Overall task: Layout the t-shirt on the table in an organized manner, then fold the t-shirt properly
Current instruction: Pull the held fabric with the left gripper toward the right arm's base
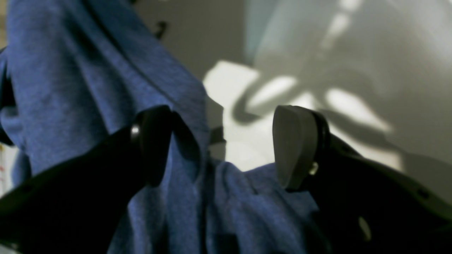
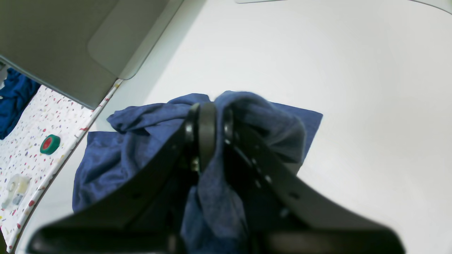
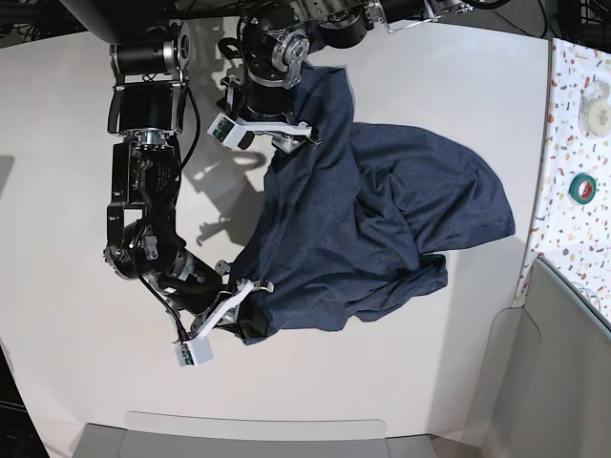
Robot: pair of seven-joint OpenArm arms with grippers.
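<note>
The dark navy t-shirt (image 3: 382, 219) lies crumpled on the white table (image 3: 76, 363), plain side up, with no lettering visible. My right gripper (image 3: 250, 288) is at the shirt's near-left edge. In the right wrist view this right gripper (image 2: 208, 134) is shut on a bunched fold of the t-shirt (image 2: 116, 155). At the shirt's far-left corner, my left gripper (image 3: 307, 135) stands open. The left wrist view shows that left gripper (image 1: 226, 148) with jaws wide apart. The t-shirt (image 1: 70, 88) hangs beside its dark finger (image 1: 155, 141) and below its grey pad (image 1: 293, 148).
A speckled terrazzo strip (image 3: 578, 143) runs along the table's right edge, carrying a green tape roll (image 3: 583, 186) and a white roll (image 3: 600, 113). Grey panels sit at the near edge (image 3: 258, 434) and the near-right corner (image 3: 563, 382). The green tape roll (image 2: 49, 144) also shows beside my right wrist.
</note>
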